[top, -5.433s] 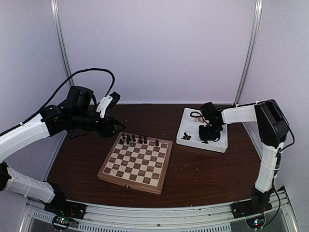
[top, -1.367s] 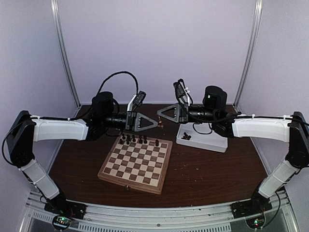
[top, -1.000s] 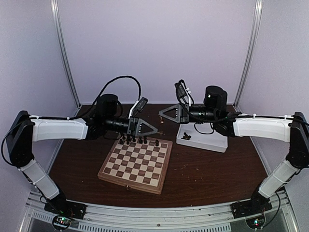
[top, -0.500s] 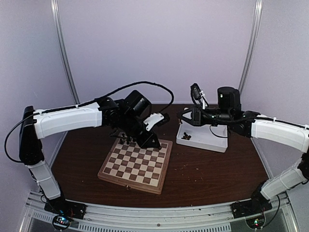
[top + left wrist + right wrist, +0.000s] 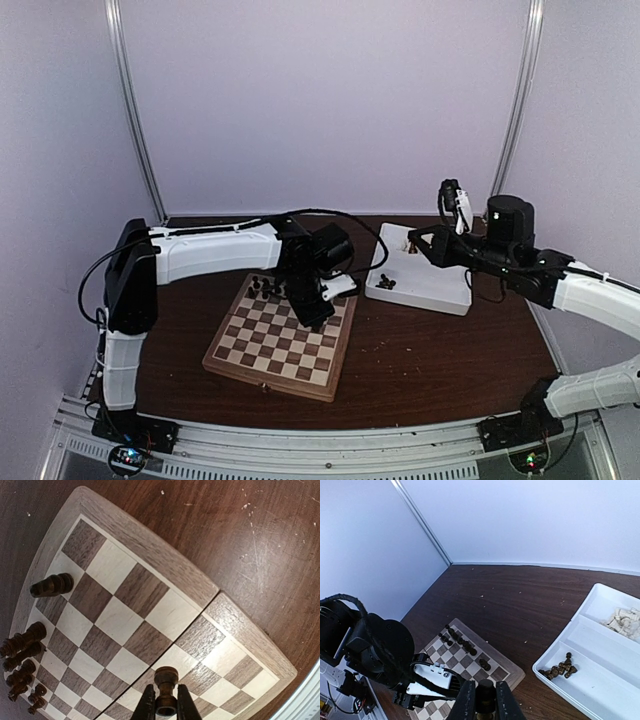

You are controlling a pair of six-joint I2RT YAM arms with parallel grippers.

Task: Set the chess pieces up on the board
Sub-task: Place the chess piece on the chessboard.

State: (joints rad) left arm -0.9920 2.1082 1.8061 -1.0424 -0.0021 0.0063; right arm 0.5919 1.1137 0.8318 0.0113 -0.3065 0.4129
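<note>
Left arm: reaching across, wrist bent down; left hand (image 5: pixel 316 314) low over the board's (image 5: pixel 283 352) far-right part.
Left grip: pinching a dark piece (image 5: pixel 166 679).
Board: dark row (image 5: pixel 268 288) along its far edge.
Right arm: stretched level, right of the board; right hand (image 5: pixel 412 240) above white tray (image 5: pixel 440 292).
Right grip: clamped on second dark piece (image 5: pixel 486 692).

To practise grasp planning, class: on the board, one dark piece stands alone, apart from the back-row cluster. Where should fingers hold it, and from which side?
Probably grip the lone dark piece by its upper body, from straight above: it stands upright on the board, with bare squares either side to close into.
</note>
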